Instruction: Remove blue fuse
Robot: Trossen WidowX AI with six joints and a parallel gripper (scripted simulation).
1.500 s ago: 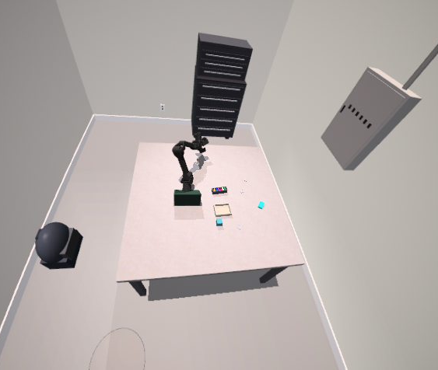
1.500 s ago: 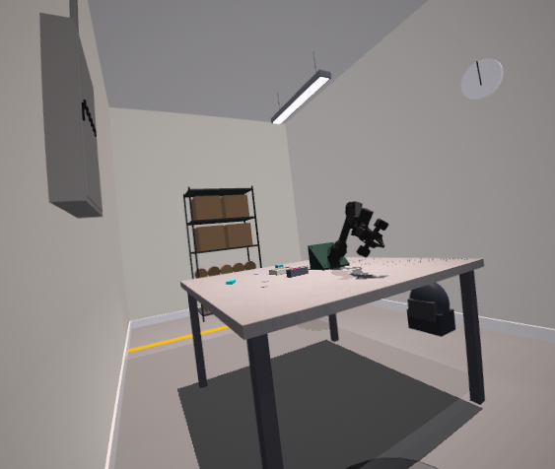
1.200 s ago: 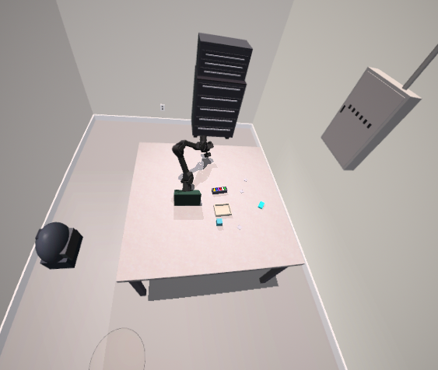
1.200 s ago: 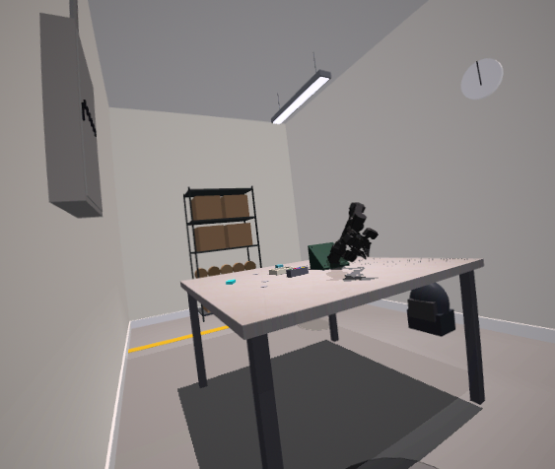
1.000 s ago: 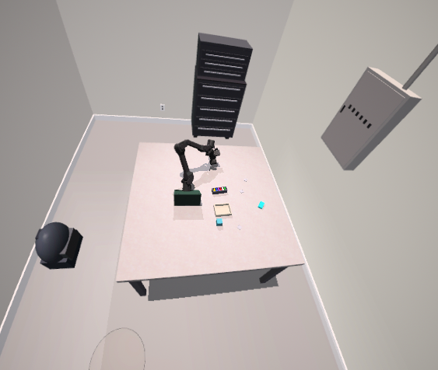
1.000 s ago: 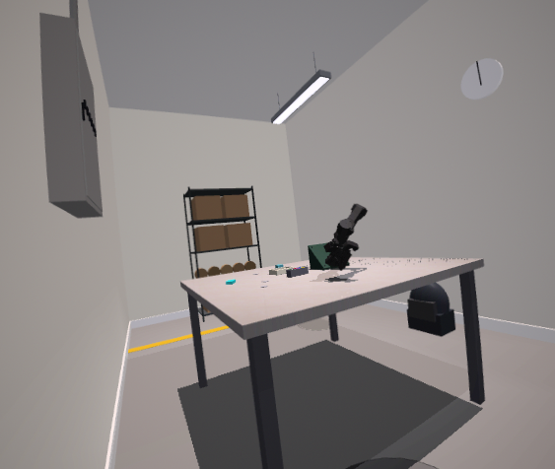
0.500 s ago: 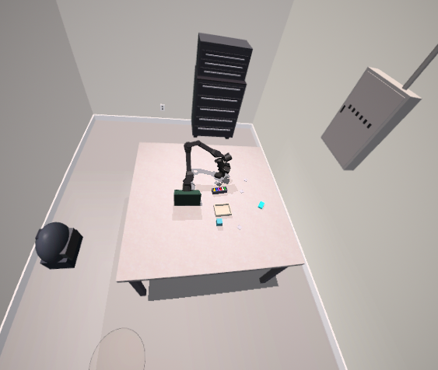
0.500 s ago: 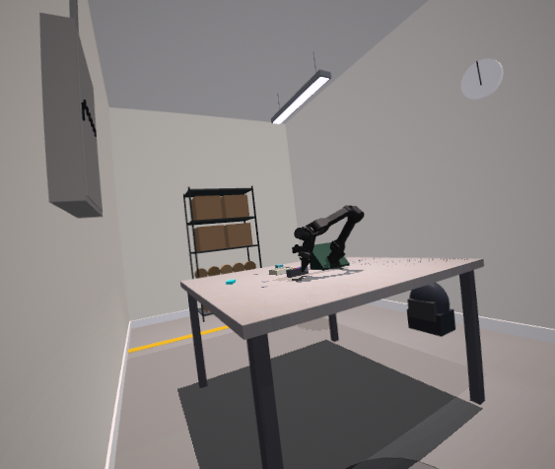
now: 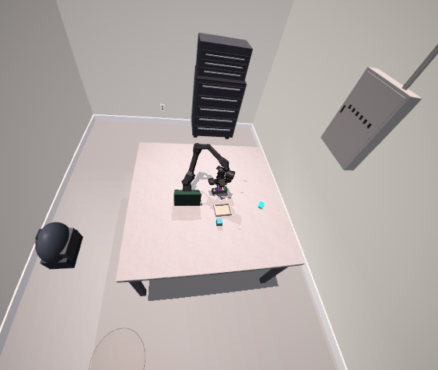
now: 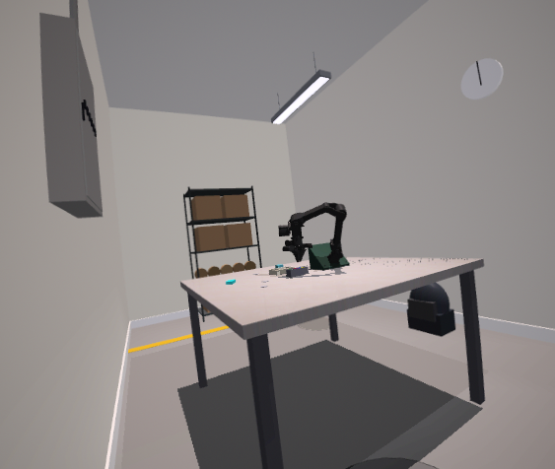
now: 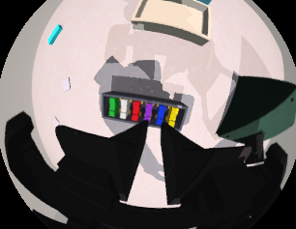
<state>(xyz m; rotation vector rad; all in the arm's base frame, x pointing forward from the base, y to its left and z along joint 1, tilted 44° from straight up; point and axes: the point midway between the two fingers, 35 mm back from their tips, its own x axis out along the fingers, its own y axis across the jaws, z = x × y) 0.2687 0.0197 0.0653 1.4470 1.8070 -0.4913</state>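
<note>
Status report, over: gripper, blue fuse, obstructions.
Black parallel-jaw gripper partly open, empty, above the dark fuse block. Small blue fuse seated in its slot, ungrasped. Purple fuse and yellow fuse flank it closely. Beige tray beyond, unoccupied.

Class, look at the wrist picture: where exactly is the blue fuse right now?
The blue fuse sits in the fuse block, second from the right of the row, between the purple fuse and the yellow fuse.

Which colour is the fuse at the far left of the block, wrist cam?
Green, clearest in the wrist view.
</note>
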